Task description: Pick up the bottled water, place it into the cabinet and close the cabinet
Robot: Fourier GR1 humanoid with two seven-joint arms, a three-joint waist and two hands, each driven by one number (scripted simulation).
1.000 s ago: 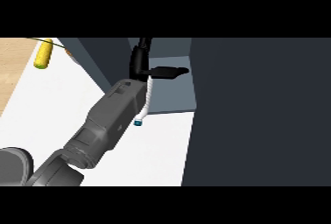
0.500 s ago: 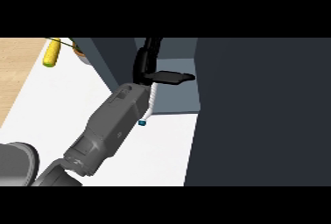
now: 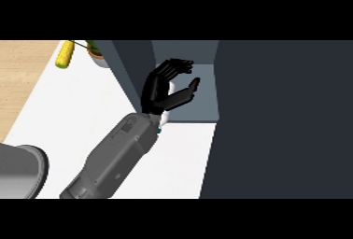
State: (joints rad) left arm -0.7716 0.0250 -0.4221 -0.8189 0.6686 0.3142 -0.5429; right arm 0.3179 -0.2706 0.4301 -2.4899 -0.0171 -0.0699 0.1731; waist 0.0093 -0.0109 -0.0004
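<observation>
We find the left hand [image 3: 167, 91] open, fingers curved, holding nothing, at the cabinet [image 3: 203, 106] opening. The bottled water [image 3: 163, 119] shows only as a white sliver with a teal cap beneath the wrist, at the threshold. We judge it light, rigid and smooth, best grasped round mid-body.

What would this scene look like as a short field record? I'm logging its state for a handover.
left hand: open, in the cabinet opening
bottled water: mostly hidden under the wrist; white sliver and teal cap show at the opening's front edge
cabinet: open, not yet closed
right hand: not in view
corn: upper left, apart from the hand
</observation>
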